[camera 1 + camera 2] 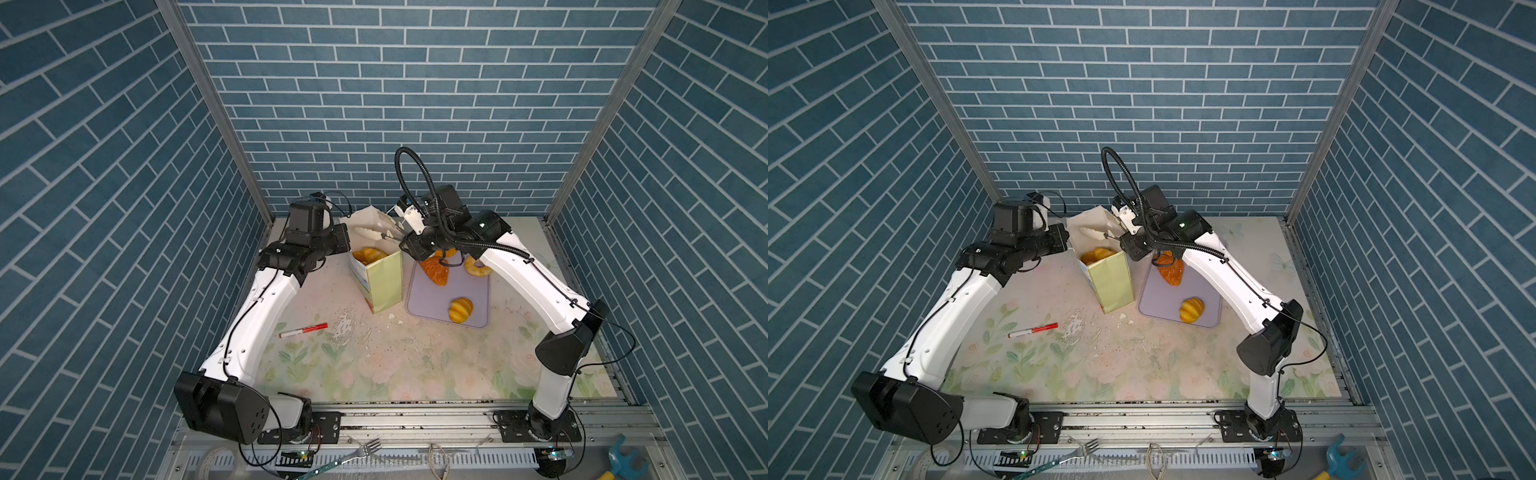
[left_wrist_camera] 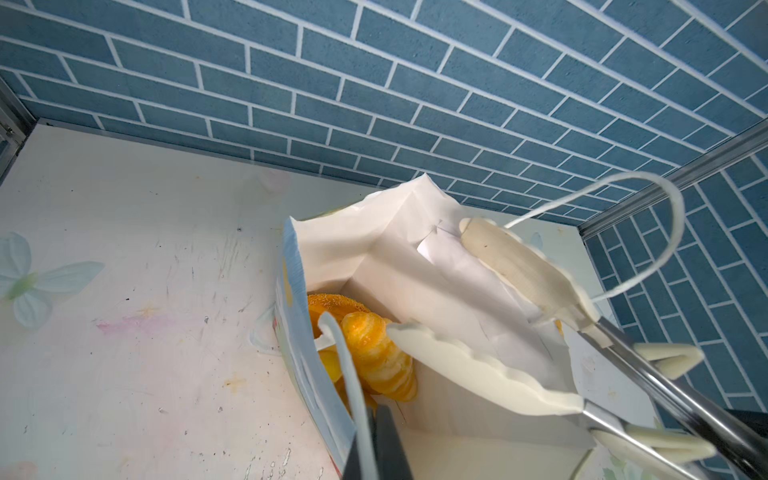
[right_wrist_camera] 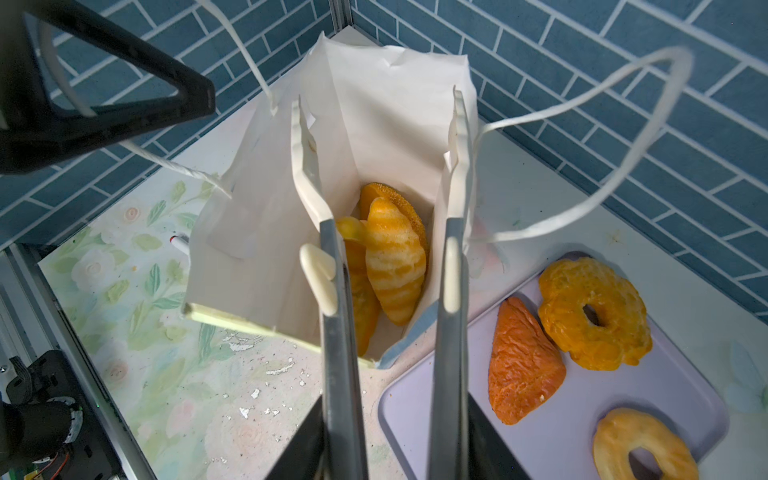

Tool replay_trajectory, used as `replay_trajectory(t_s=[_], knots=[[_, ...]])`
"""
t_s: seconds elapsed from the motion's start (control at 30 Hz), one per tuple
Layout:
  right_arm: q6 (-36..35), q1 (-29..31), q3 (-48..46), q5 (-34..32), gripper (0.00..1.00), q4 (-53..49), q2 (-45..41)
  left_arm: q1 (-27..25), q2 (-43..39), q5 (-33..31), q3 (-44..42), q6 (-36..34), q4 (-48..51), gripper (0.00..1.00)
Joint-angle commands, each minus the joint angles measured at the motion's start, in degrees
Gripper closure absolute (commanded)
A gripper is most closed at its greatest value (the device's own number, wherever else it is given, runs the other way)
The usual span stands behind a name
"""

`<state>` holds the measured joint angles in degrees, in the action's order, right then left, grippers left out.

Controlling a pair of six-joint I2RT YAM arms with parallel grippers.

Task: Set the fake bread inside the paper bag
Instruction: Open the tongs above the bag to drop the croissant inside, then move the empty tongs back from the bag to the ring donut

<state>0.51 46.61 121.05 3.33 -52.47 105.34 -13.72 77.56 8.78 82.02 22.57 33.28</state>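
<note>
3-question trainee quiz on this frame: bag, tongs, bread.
1. True or false: the tongs are clamped on something.
2. Count the pieces visible outside the bag.
3. The left pincer grips: A) the bag's handle; B) the tongs; C) nothing.

Key
1. False. The tips are apart and empty, over the bag's mouth.
2. Four: red croissant, orange doughnut, pale doughnut, roll.
3. A.
</note>
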Motion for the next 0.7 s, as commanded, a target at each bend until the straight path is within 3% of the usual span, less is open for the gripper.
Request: replay_trajectory(t_s=[0.0,0.37,0.67], knots=[[-1.9,0.32,1.74,-1.97,0.54,2.4,-5.52,-0.34,-0.02,-0.25,0.69,-0.73,-0.45,1.0],[-2.34,-4.29,-5.92,-13.69,0.54,4.9,-17.37,-0.34,0.2,-0.01,0.85,-1.12,-0.21,1.0],[3.57,-18.47,-20.53,-16.43,0.53,4.24,-25.7,-0.34,1.16,0.19,2.07,-1.47,0.28,1.0]])
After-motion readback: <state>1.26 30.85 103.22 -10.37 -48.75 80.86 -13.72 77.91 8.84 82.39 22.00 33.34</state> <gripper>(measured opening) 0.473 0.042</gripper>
